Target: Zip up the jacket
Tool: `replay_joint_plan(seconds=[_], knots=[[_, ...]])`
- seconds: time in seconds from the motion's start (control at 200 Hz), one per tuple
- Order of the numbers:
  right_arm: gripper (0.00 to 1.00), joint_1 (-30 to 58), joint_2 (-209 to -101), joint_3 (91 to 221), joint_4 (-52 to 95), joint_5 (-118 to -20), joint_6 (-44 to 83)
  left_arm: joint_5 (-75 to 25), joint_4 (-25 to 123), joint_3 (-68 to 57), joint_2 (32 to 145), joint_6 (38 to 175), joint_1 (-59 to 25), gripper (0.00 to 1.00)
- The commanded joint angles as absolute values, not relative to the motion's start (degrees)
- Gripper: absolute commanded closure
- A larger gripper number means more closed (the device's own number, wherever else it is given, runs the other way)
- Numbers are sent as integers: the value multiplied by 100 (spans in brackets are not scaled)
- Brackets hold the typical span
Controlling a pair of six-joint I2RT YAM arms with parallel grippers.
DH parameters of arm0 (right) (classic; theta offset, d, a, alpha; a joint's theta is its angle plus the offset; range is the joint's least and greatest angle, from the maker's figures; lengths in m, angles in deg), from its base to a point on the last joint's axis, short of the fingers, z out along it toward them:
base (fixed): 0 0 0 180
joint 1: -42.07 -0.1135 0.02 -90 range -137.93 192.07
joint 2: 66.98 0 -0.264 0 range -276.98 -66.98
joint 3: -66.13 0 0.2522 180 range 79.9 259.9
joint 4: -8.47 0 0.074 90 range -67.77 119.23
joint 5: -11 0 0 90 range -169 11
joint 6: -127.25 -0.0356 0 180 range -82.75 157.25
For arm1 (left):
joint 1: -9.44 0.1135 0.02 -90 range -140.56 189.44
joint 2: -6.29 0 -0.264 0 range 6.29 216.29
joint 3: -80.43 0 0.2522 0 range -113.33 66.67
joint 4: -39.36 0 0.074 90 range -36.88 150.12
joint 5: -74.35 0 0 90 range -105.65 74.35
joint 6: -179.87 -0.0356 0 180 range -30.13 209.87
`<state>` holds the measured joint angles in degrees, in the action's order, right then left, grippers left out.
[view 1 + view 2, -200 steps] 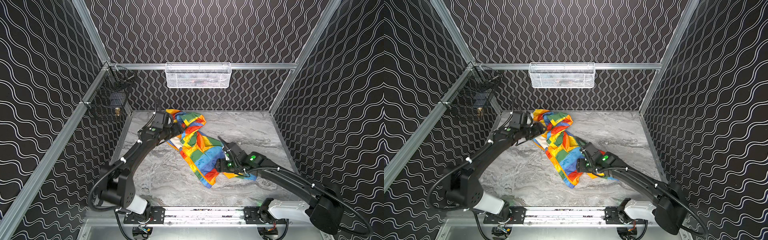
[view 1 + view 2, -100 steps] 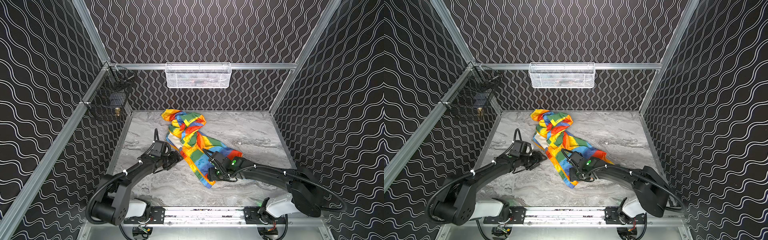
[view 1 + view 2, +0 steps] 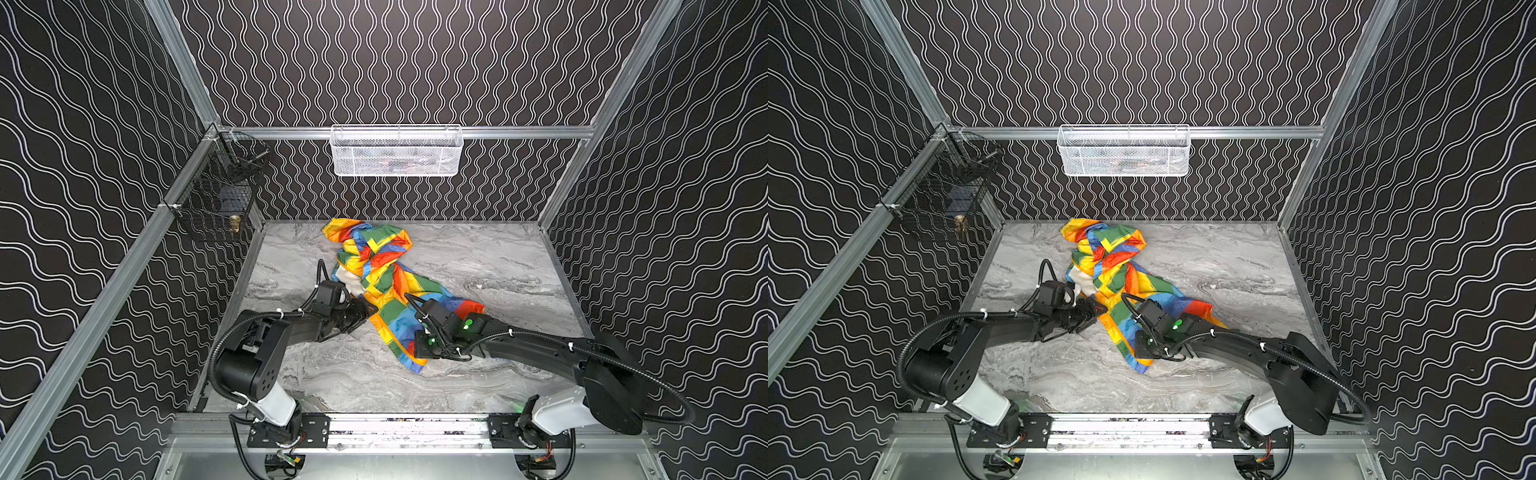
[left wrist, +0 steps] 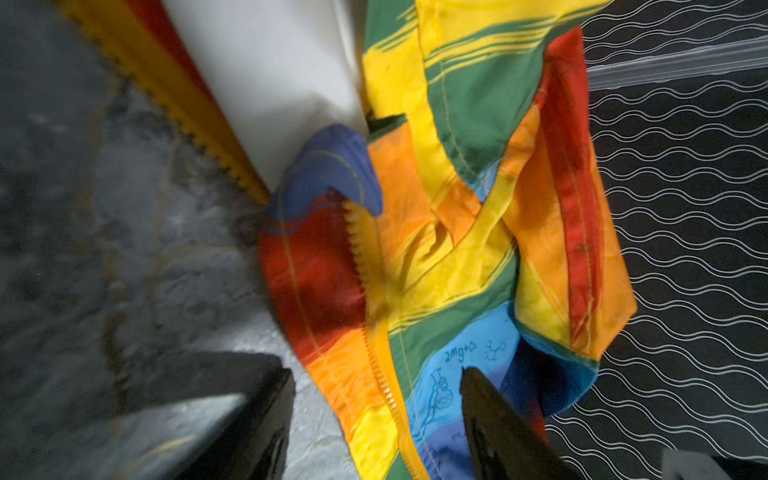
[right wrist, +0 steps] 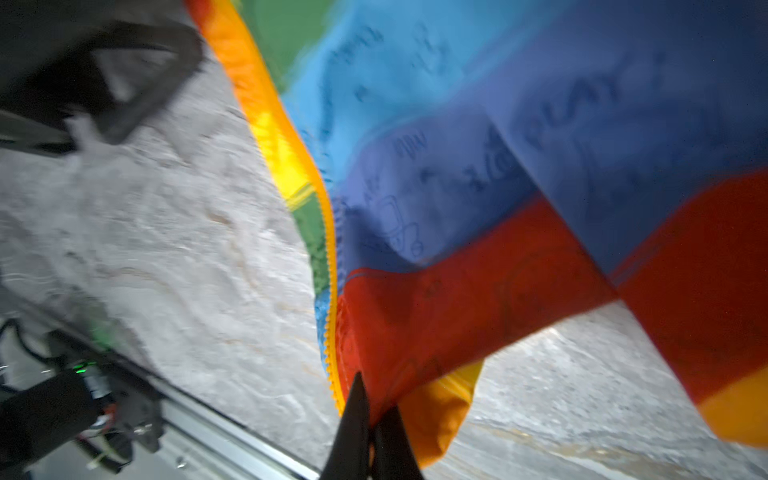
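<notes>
Top views first: in both I see the jacket [image 3: 382, 282] [image 3: 1113, 274] lying crumpled on the marble table [image 3: 498, 266], stretched from near the back wall toward the front middle. My left hand [image 3: 368, 309] sits low at the jacket's left edge, about halfway along it, just beside a patch of white lining [image 3: 347, 282]. My right hand [image 3: 417, 353] is down at the near end of the jacket, at the hem, with its arm reaching in from the right. From up here I cannot tell how either hand's jaws stand

Left wrist view: the left hand [image 4: 374, 415] is released, its two dark fingers [image 4: 266, 415] spread to either side of the orange zipper band [image 4: 380, 374]; whether they touch the cloth I cannot tell. Beyond them the zipper's two halves part, and one row of teeth runs off along the white lining [image 4: 270, 83]

Right wrist view: the right hand [image 5: 370, 432] is clenched, jaws pressed together on the jacket's [image 5: 457, 166] red bottom stripe, right beside the zipper band [image 5: 330, 291]. The cloth next to that pinch is raised clear of the table [image 5: 187, 249]
</notes>
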<state>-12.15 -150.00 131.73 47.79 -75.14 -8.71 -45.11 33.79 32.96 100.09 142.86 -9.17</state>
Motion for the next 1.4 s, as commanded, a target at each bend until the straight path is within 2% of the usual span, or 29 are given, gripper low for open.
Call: replay_joint_plan(seconds=[0.0, 0.095, 0.17, 0.345, 0.46, 0.741, 0.996, 1.181, 1.321, 1.396], knots=[[100, -1215, -14851, 13344, 4507, -7214, -892, -4333, 3630, 3300, 10223, 14447, -919, 32], [100, -1216, -14712, 13508, 4586, -7119, -830, -4421, 3533, 3169, 10322, 14481, -919, 34], [100, -1216, -14574, 13626, 4673, -7083, -791, -4504, 3550, 3002, 10324, 14473, -919, 41], [100, -1185, -14227, 13922, 4862, -7198, -701, -4570, 4133, 2408, 10034, 14232, -900, 80], [100, -1073, -14010, 13987, 4815, -7014, -632, -4587, 4607, 1953, 9767, 14054, -876, 100], [97, -775, -13693, 14480, 5195, -6407, -243, -4411, 6128, 476, 9262, 13382, -840, 100], [94, -422, -13532, 14720, 5588, -5807, 40, -4546, 6732, -613, 9524, 12971, -840, 100], [94, -357, -14096, 14547, 5510, -5038, 125, -4582, 6786, -1080, 10157, 12740, -840, 100], [94, -473, -14734, 14284, 4616, -4474, -227, -4565, 6701, -1457, 10704, 12601, -831, 100], [90, -509, -15068, 14265, 4147, -4429, -482, -4493, 6674, -1695, 10999, 12534, -799, 100]])
